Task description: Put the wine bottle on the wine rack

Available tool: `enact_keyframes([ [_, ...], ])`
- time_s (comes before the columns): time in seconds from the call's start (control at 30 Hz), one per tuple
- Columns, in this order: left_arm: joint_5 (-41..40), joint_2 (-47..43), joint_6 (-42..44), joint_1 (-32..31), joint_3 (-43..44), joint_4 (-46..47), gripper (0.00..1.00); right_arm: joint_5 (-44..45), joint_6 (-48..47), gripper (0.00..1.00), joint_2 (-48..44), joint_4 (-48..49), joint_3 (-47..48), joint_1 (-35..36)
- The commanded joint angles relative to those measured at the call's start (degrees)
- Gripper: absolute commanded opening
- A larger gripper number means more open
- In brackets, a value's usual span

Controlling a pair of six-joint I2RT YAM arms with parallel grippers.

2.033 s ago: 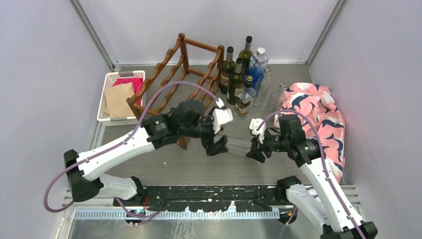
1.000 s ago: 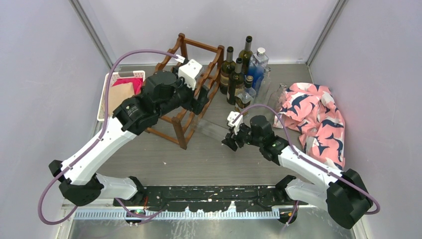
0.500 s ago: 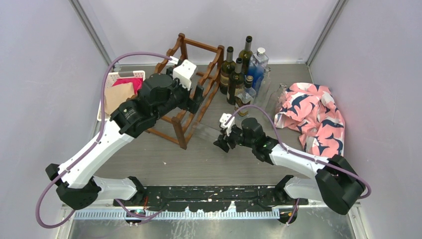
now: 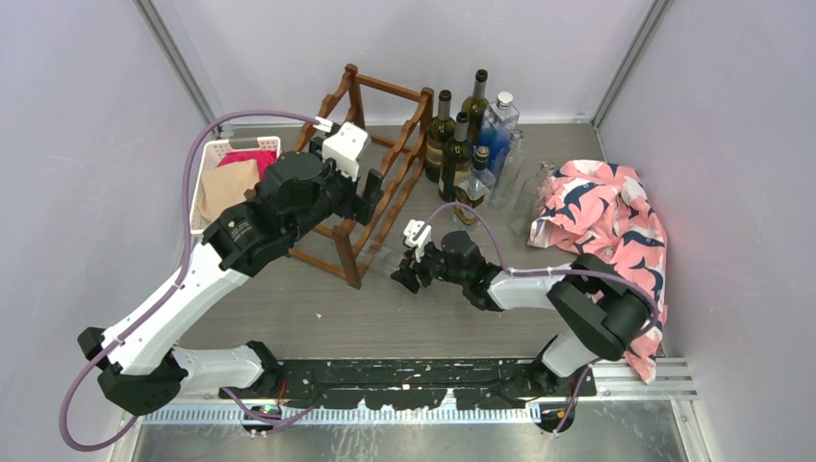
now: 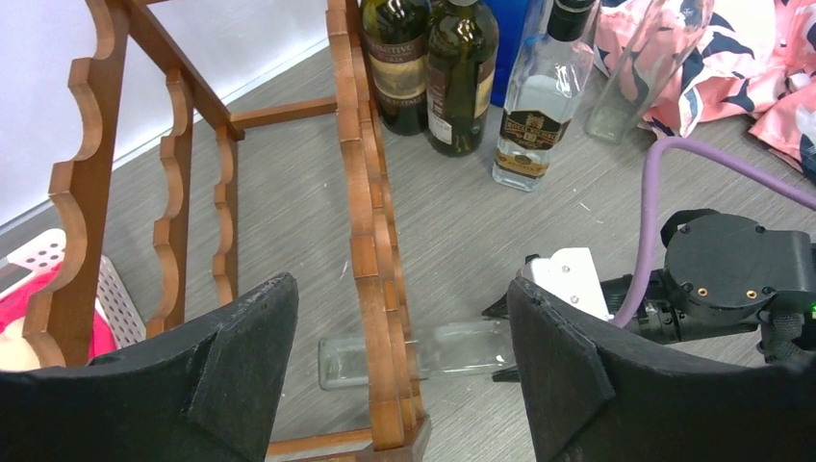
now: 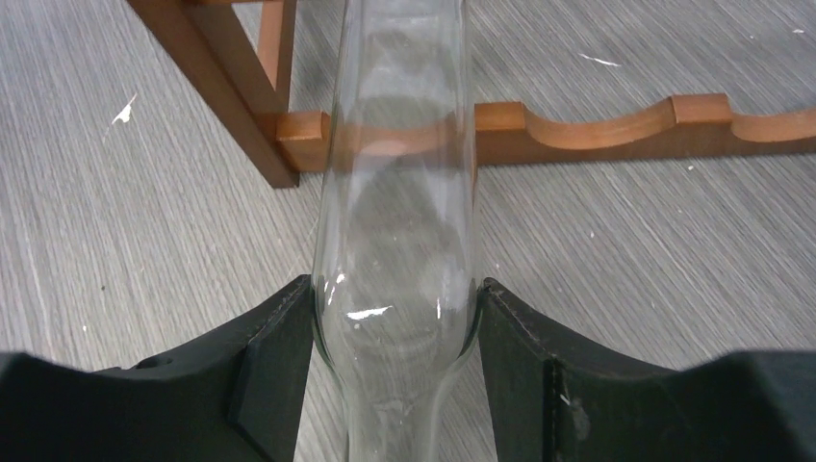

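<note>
Lying level, the wine bottle (image 6: pixel 399 221) fills the right hand (image 6: pixel 395 306) (gripped).

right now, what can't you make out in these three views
Right wrist view: clear bottle, both ends cut off by top and bottom edges.
Top view: same bottle, see-through glass almost lost against the table.
Top view: wine rack, middle hidden by the left arm.
Left wrist view: dark bottles, tops cut off by the upper edge.
</note>
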Motion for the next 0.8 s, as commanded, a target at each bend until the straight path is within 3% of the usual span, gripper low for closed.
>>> enact_keyframes([
  [0.0,-2.25,-2.19,-0.60,0.39,-0.90,2.55,0.79,1.14,3.01,0.01,2.82,15.90,4.80,0.97],
  [0.53,-2.17,-0.86,0.12,3.34,-1.77,4.04,0.78,-0.98,-2.38,0.01,19.85,32.91,10.84,2.00],
  [0.77,0.04,0.46,0.70,6.07,-0.64,3.68,0.78,-2.43,-5.43,0.01,24.00,35.57,13.96,1.88],
])
